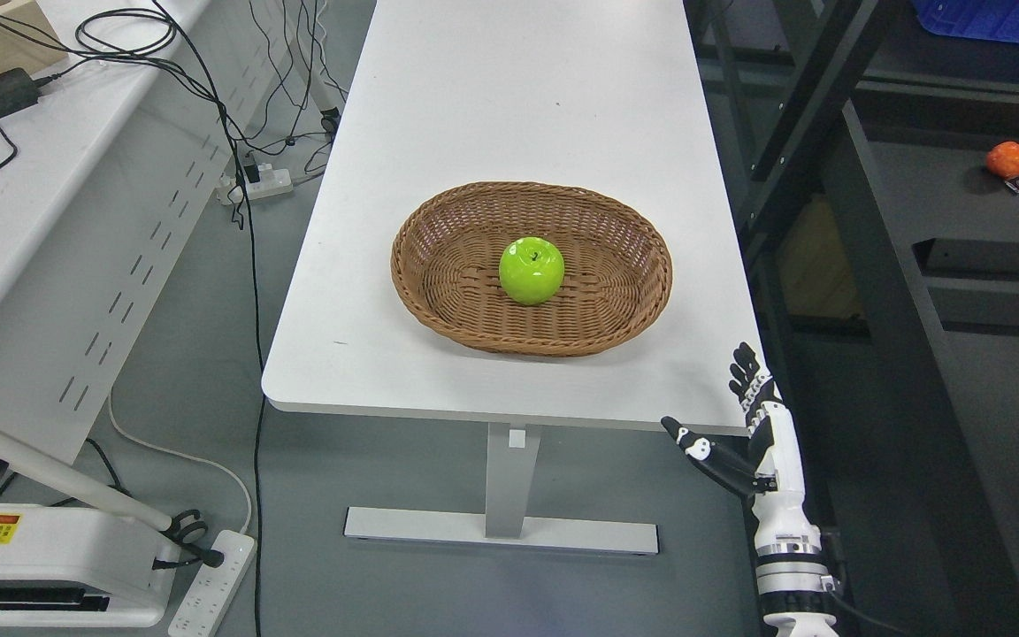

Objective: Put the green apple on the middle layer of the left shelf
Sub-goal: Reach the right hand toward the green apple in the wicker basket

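**Apple in basket, hand spread at table corner**

The right hand (753, 425) is seen at the table's (439, 372) near right corner, fingers (745, 367) spread wide, nothing held. Beyond and left of the fingertips, a glossy bright-green apple (532, 271), stem dimple upward, is seated in a brown woven basket (439, 292).

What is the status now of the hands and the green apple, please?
Right hand open, low at table corner, holding nothing. Left hand not in view. Green apple upright in wicker basket, untouched. Nothing blocking the apple.
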{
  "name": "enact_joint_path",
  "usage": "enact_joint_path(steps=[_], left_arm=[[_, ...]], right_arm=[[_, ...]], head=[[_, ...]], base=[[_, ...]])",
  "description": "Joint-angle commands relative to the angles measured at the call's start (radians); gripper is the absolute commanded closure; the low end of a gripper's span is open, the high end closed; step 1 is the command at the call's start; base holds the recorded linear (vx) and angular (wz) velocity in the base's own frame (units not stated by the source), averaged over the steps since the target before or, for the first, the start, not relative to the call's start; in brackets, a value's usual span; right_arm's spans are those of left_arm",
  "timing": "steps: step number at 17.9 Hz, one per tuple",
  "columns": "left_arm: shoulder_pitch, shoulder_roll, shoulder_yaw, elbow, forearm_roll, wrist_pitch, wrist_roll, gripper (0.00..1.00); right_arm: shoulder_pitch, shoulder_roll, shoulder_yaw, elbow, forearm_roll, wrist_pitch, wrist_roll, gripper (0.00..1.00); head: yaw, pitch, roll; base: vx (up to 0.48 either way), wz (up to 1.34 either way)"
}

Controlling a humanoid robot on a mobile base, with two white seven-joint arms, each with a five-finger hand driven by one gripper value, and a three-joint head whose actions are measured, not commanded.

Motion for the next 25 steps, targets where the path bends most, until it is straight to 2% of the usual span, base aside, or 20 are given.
enact_joint_path(steps=[1, 4, 7, 13, 16, 18, 20, 22, 25], left_arm=[[0.000, 0.017, 0.000, 0.000, 0.000, 0.002, 0.000, 0.00], [0.000, 0.017, -0.003, 0.000, 0.000, 0.002, 0.000, 0.00], [0.000, 0.017, 0.000, 0.000, 0.000, 0.002, 0.000, 0.00], [0.000, 0.017, 0.000, 0.000, 0.000, 0.000, 0.000, 0.00], [0.000, 0.017, 0.000, 0.000, 0.000, 0.000, 0.000, 0.00], [0.000, 0.017, 0.000, 0.000, 0.000, 0.000, 0.000, 0.00], [0.000, 0.017, 0.000, 0.000, 0.000, 0.002, 0.000, 0.00], [0.000, 0.017, 0.000, 0.000, 0.000, 0.002, 0.000, 0.00], [0.000, 0.017, 0.000, 0.000, 0.000, 0.000, 0.000, 0.00]], right_arm=[[0.000, -0.017, -0.024, -0.001, -0.001, -0.001, 0.003, 0.00], [-0.006, -0.017, -0.043, -0.001, -0.002, -0.011, 0.006, 0.00], [-0.070, -0.023, -0.143, -0.003, -0.003, -0.031, 0.007, 0.00], [-0.190, -0.231, -0.315, -0.004, -0.003, -0.031, 0.001, 0.00], [-0.230, -0.305, -0.301, -0.004, 0.018, -0.032, 0.018, 0.01], [-0.259, -0.354, -0.226, -0.004, 0.125, -0.032, 0.071, 0.01], [-0.265, -0.368, -0.165, -0.006, 0.228, -0.034, 0.093, 0.01], [-0.265, -0.397, -0.142, -0.006, 0.229, -0.040, 0.134, 0.01], [-0.270, -0.393, -0.076, -0.006, 0.227, -0.067, 0.187, 0.01]], head=[[0.0000, 0.000, 0.000], [0.0000, 0.000, 0.000], [0.0000, 0.000, 0.000], [0.0000, 0.000, 0.000], [0.0000, 0.000, 0.000], [0.0000, 0.000, 0.000], [0.0000, 0.000, 0.000], [0.0000, 0.000, 0.000], [0.0000, 0.000, 0.000]], base=[[0.085, 0.00], [0.050, 0.01], [0.027, 0.02], [0.000, 0.00], [0.000, 0.00], [0.000, 0.00], [0.005, 0.00], [0.017, 0.02], [0.030, 0.05]])
